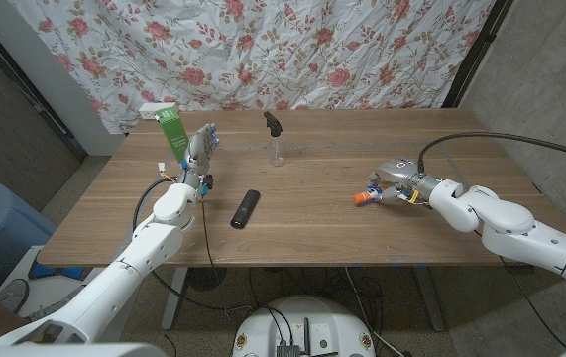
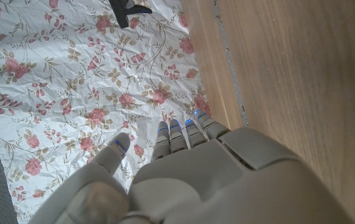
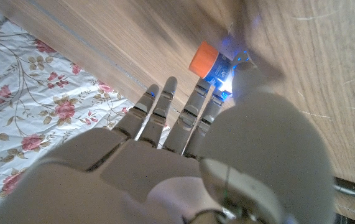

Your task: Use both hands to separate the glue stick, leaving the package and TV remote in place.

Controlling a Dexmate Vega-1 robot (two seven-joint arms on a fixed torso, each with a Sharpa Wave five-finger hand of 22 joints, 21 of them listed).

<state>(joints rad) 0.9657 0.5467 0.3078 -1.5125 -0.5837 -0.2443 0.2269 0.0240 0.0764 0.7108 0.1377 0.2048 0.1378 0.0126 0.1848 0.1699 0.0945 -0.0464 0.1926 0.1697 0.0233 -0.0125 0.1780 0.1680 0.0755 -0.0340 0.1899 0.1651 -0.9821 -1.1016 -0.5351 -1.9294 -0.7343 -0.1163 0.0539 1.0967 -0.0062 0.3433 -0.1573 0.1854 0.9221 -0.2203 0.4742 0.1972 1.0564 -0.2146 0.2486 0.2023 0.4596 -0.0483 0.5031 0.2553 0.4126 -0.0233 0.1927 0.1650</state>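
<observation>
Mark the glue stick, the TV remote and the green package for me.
glue stick (image 1: 362,198): head view, on its orange cap, in the right hand (image 1: 397,182).
TV remote (image 1: 245,208): head view, middle of its black body.
green package (image 1: 171,129): head view, its green front face.

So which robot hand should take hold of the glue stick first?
The right robot hand, I'd say: the orange-capped glue stick is already held in its fingers. The left robot hand stands far across the table by the green and white package, holding nothing.
</observation>
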